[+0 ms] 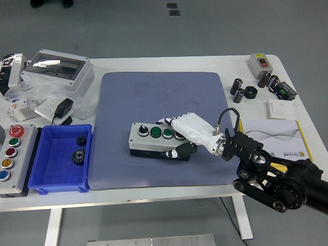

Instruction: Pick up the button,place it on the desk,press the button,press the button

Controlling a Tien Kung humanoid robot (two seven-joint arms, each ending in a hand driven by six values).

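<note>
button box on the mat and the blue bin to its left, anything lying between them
Nothing. In the head view, only bare blue-grey mat runs from the button box, gripped by the right hand, to the blue bin holding two gears.

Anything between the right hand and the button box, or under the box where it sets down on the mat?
Nothing visible. The right hand is already wrapped around the right end of the button box, which sits on bare blue mat. The blue bin lies off the mat's left edge.

Grey button box [154, 139] with green buttons; blue-grey mat [154, 97]; blue bin [38, 164]; white table [169, 62].
</note>
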